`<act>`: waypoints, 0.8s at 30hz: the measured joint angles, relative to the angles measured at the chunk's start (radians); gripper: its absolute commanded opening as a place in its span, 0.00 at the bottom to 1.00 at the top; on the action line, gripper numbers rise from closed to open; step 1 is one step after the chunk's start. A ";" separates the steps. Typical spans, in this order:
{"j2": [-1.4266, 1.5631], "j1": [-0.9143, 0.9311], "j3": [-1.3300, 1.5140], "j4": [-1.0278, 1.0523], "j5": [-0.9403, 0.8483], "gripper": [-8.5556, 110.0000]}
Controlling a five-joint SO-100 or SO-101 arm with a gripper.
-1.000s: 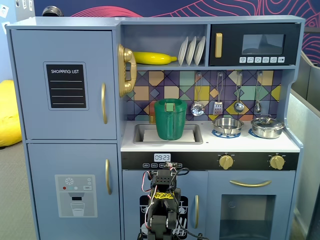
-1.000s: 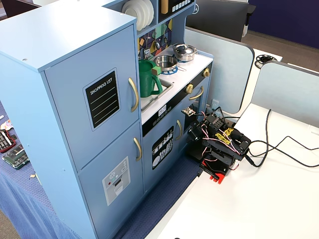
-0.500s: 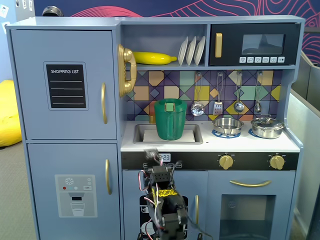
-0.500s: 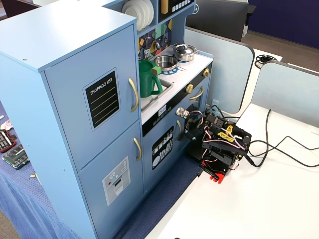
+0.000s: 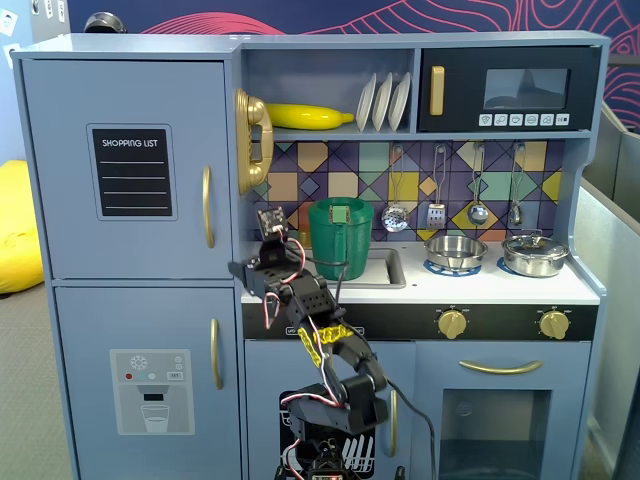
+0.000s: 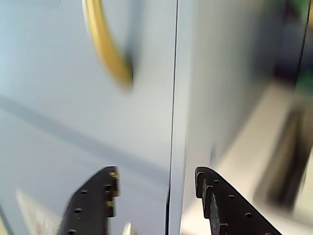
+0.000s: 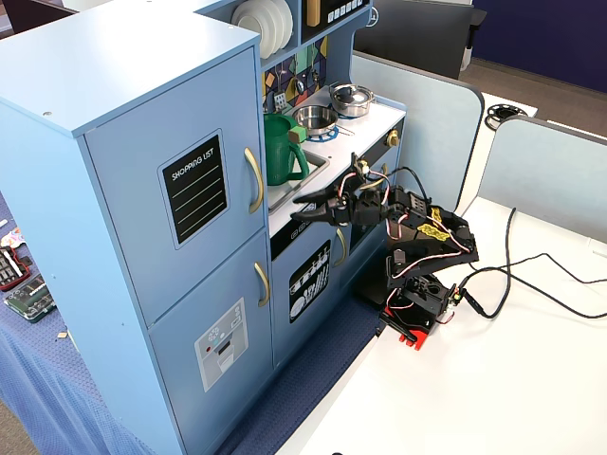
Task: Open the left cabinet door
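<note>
The left cabinet door (image 5: 128, 168) is the upper panel on the left side of the toy kitchen in a fixed view, carrying a black "SHOPPING LIST" chalkboard (image 5: 132, 172) and a curved gold handle (image 5: 208, 207) along its right edge; it lies flush with the cabinet front, closed. Below it sits a second blue-grey door with a dispenser graphic (image 5: 152, 391). The arm rises from its base on the white desk (image 7: 474, 379) in front of the kitchen, and the pincer (image 7: 305, 209) reaches toward the cabinet, just right of the door's handle (image 7: 254, 180) and level with the counter edge, not touching the handle. In the wrist view the pincer (image 6: 156, 183) has its two black fingers spread apart with nothing between them, straddling the vertical seam at the door's right edge, while the lower end of the gold handle (image 6: 110, 54) shows blurred above and to the left. A green pitcher (image 5: 340, 238) stands in the sink behind the arm, and two pots (image 5: 455, 250) rest on the stove burners
</note>
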 measured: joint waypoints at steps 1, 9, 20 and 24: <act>-0.021 -0.008 -0.017 -0.025 0.000 0.21; -0.190 -0.057 -0.160 -0.130 -0.044 0.24; -0.426 -0.081 -0.371 -0.210 -0.083 0.22; -0.480 -0.118 -0.420 -0.233 -0.101 0.22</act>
